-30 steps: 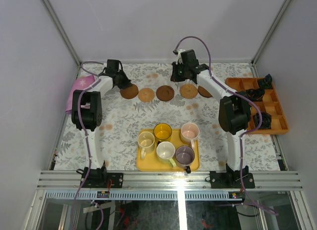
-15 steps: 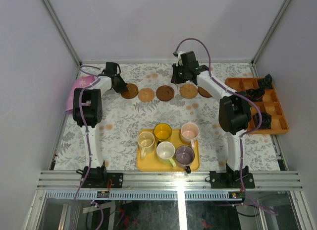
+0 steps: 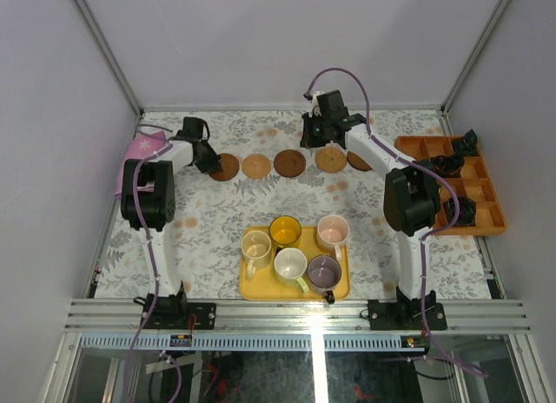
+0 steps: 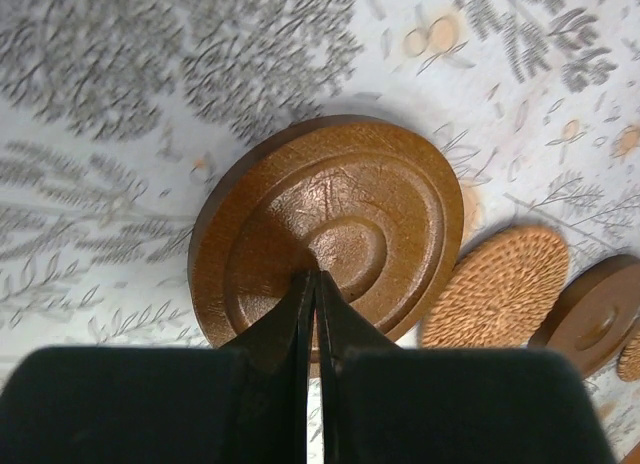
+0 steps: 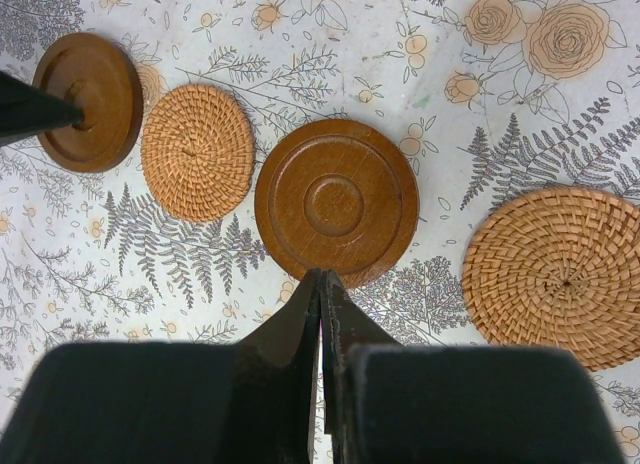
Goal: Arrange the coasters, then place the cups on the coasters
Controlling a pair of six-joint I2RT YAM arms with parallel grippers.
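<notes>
- Where the floral-printed counter (image 3: 208,238) nears its far side, five coasters lie flat in one row, alternating dark wood and woven tan. From left to right they are the leftmost dark coaster (image 3: 225,167), the left woven coaster (image 3: 256,166), the middle dark coaster (image 3: 289,162), the right woven coaster (image 3: 331,159) and the rightmost dark coaster (image 3: 359,161). The last is partly hidden by the right arm (image 3: 408,199).
- Left claw (image 4: 315,282): fingers pressed together, gripping nothing. Its tip stands over the central rings of the leftmost dark coaster; contact cannot be told.
- Right claw (image 5: 320,279): fingers together and empty, its tip held well above the counter near the middle dark coaster.
- Yellow tray (image 3: 252,287): at the near side of the counter, well apart from the row. It carries all five cups upright.
- Far row of cups: the cream cup (image 3: 255,245), the yellow cup (image 3: 285,231) and the pink cup (image 3: 332,231).
- Near row of cups: the pale green-white cup (image 3: 290,264) and the purple-grey cup (image 3: 323,269).
- Orange compartment tray (image 3: 415,148): at the counter's right edge, with black objects (image 3: 450,164) in some compartments.
</notes>
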